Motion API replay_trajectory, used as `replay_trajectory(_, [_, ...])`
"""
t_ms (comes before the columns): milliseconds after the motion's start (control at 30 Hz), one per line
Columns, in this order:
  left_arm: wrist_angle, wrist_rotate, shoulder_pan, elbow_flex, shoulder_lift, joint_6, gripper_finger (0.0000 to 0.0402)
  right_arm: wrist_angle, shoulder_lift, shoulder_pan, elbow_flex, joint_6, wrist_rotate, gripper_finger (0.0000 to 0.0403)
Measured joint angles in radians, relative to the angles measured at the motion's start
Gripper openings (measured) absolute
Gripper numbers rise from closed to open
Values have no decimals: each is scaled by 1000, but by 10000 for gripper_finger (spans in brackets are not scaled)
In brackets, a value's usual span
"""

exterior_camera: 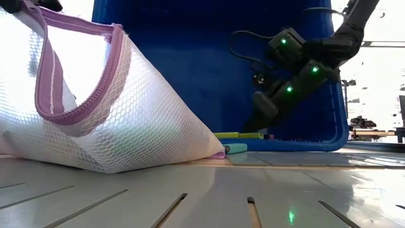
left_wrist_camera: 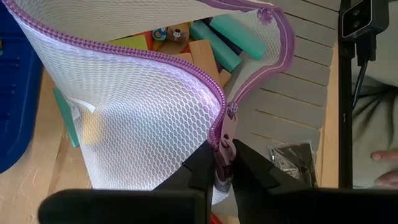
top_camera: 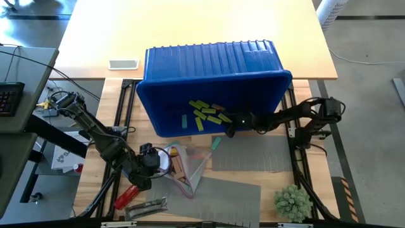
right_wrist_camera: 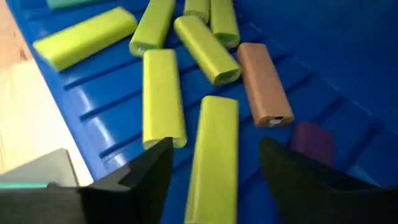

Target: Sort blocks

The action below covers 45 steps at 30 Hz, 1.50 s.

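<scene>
Right gripper (right_wrist_camera: 214, 165) is inside the tipped blue bin (top_camera: 190, 69) with its fingers spread apart, straddling a lime block (right_wrist_camera: 211, 162) lying among the other blocks (top_camera: 205, 113) there, not clamped on it. Left gripper (left_wrist_camera: 222, 169) is pinched tight on the purple zipper edge of the mesh bag (left_wrist_camera: 137, 106), which has more blocks inside.

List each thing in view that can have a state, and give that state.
Blue bin: tipped on its side, mouth toward the front of the table.
Mesh bag: unzipped, blocks inside.
Left pincer: shut on the bag's zipper edge.
Right pincer: open, inside the bin over a lime block.
Teal block: lying on the table outside the bin.
</scene>
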Motion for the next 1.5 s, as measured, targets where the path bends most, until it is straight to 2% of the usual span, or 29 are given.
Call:
replay_trajectory(200, [2, 0, 0, 0, 0, 0, 24, -35, 0, -6, 15, -20, 23, 276])
replay_trajectory(300, [2, 0, 0, 0, 0, 0, 24, -48, 18, -25, 14, 3, 19, 283])
replay_trajectory(367, [2, 0, 0, 0, 0, 0, 24, -45, 38, -37, 14, 5, -27, 280])
replay_trajectory(467, [2, 0, 0, 0, 0, 0, 24, -35, 67, -41, 16, 6, -91, 270])
replay_trajectory(767, [2, 0, 0, 0, 0, 0, 24, -16, 82, -34, 16, -21, -113, 230])
replay_trajectory(1067, [2, 0, 0, 0, 0, 0, 24, -9, 84, -33, 15, -25, -121, 113])
replay_trajectory(1167, [3, 0, 0, 0, 0, 0, 24, -3, 81, -33, 14, -29, -118, 90])
replay_trajectory(1300, [3, 0, 0, 0, 0, 0, 24, -48, 22, -25, 10, -85, -83, 90])
replay_trajectory(1433, [3, 0, 0, 0, 0, 0, 24, -143, -121, 1, 24, -121, 15, 90])
replay_trajectory(1500, [3, 0, 0, 0, 0, 0, 24, -198, -194, 32, 54, -101, 15, 90])
